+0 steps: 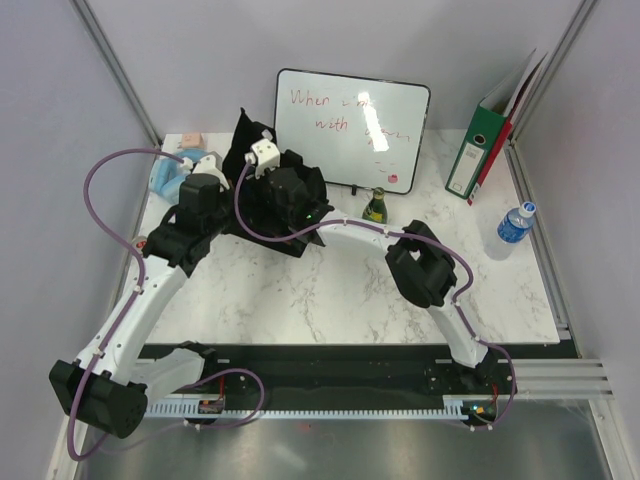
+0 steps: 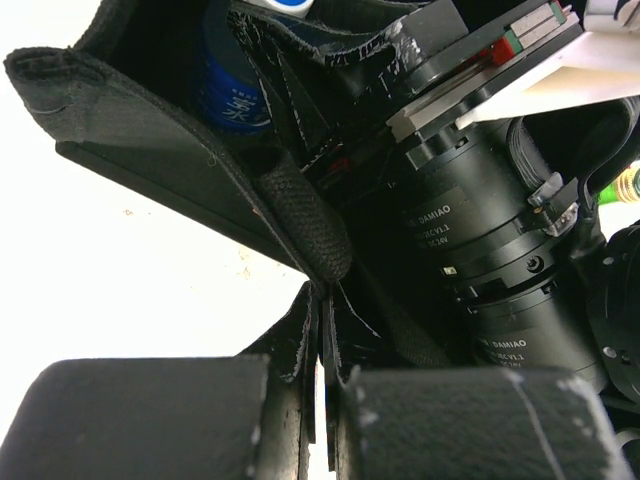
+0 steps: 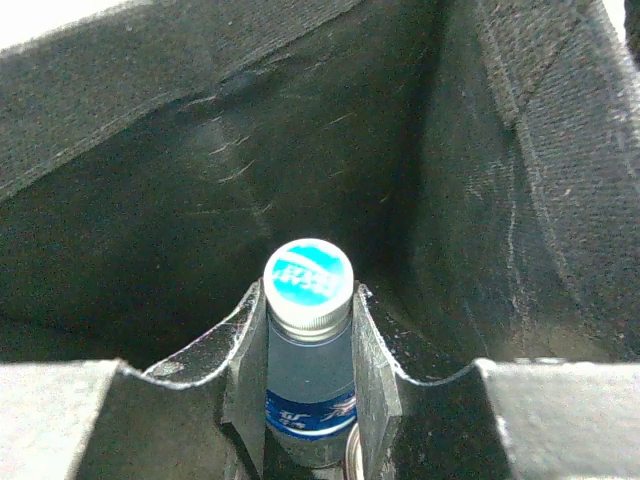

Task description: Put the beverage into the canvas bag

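The black canvas bag stands at the back left of the table, its mouth open. My left gripper is shut on the bag's fabric rim at the near side and holds it. My right gripper is down inside the bag, shut on a clear bottle with a blue label and a blue cap. The same bottle shows inside the bag in the left wrist view, beside the right arm's wrist. In the top view the right wrist covers the bag's mouth.
A green bottle stands in front of a whiteboard. A clear water bottle with a blue cap stands at the right, near a green and red binder. Light blue and pink items lie behind the left arm.
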You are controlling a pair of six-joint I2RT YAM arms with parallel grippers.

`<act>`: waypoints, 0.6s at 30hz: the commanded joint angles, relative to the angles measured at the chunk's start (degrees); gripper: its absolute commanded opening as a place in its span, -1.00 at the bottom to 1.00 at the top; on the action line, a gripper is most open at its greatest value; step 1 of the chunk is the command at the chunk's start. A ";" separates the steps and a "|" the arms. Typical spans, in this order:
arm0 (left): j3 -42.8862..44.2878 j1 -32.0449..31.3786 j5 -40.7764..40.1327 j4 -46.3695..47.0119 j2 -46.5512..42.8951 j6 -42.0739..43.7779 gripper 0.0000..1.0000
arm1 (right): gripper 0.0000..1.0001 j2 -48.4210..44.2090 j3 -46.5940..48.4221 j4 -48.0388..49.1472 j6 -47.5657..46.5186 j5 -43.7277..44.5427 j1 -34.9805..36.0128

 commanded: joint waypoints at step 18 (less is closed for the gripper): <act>0.09 0.00 0.71 0.39 -2.08 -0.44 -0.95 | 0.08 -3.13 3.90 3.85 -0.29 1.21 -0.51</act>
